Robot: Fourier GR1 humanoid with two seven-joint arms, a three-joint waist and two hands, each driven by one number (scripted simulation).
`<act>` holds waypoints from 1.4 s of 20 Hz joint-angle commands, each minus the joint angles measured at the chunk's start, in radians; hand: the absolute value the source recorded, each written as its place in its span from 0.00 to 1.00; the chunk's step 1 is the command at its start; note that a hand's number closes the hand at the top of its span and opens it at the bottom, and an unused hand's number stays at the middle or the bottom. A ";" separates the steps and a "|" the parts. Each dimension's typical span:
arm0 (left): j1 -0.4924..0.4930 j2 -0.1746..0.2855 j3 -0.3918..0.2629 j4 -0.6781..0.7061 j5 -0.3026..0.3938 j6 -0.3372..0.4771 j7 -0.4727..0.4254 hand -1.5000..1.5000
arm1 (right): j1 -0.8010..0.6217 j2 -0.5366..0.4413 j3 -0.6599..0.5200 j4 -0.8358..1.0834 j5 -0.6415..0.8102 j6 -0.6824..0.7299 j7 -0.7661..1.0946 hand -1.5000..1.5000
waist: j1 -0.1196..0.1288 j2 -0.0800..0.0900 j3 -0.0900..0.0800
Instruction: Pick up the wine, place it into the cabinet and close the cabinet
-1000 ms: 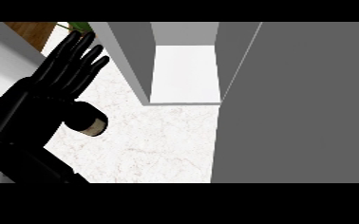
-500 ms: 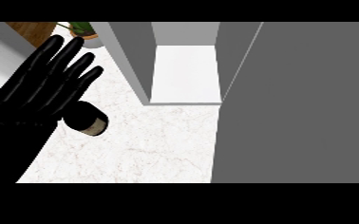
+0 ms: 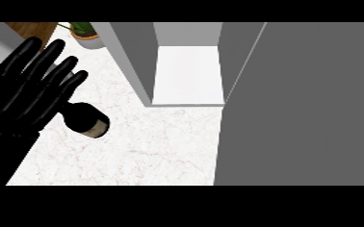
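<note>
The wine bottle (image 3: 89,120) stands on the white marble counter (image 3: 142,144), seen from above as a dark body with a pale label. My left hand (image 3: 34,89) is at the view's left edge, open with its fingers straight and spread, pointing away from me. It overlaps the bottle's left side, and I cannot tell whether they touch. The grey cabinet (image 3: 132,57) is open, showing a bare white shelf (image 3: 189,74). Its grey door (image 3: 295,106) swings out and fills the right side. My right hand does not show.
A potted green plant (image 3: 85,31) stands at the back left of the counter, next to the cabinet's left wall. A strip of wooden surface (image 3: 32,28) shows in the far left corner.
My left hand has drifted left and now looks larger, with its forearm out of view. The bottle and the cabinet have not moved.
</note>
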 commanded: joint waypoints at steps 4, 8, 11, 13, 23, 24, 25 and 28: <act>-0.004 0.009 0.013 -0.045 -0.033 0.016 0.010 0.00 | -0.031 -0.014 -0.003 -0.193 0.013 -0.042 0.130 0.00 | 0.002 0.002 -0.001; 0.013 0.045 0.076 -0.087 -0.014 0.037 0.062 0.00 | 0.013 -0.029 0.035 -0.253 0.029 -0.058 0.166 0.00 | -0.001 -0.003 0.000; -0.016 0.064 0.137 -0.004 0.026 -0.008 0.035 0.00 | 0.045 -0.045 0.014 -0.270 -0.005 -0.043 0.144 0.00 | -0.008 -0.001 0.000; -0.043 0.081 0.173 0.012 0.051 -0.009 0.053 0.00 | 0.029 -0.042 0.035 -0.245 0.008 -0.043 0.137 0.00 | -0.006 0.000 0.000; 0.047 0.150 0.338 0.096 0.116 -0.174 -0.040 0.00 | -0.029 -0.046 0.025 -0.263 -0.010 -0.078 0.193 0.00 | -0.005 0.000 -0.001; -0.001 0.183 0.371 0.146 0.165 -0.168 -0.009 0.00 | -0.028 -0.047 0.040 -0.219 0.028 -0.070 0.160 0.00 | -0.004 0.001 0.000; 0.016 0.175 0.371 0.150 0.145 -0.183 -0.036 0.00 | 0.005 -0.046 0.028 -0.236 -0.004 -0.070 0.139 0.00 | -0.007 0.001 0.000; 0.020 0.184 0.401 0.230 0.140 -0.230 -0.088 0.00 | -0.070 -0.047 -0.022 -0.167 -0.031 -0.060 0.139 0.00 | -0.001 0.004 0.000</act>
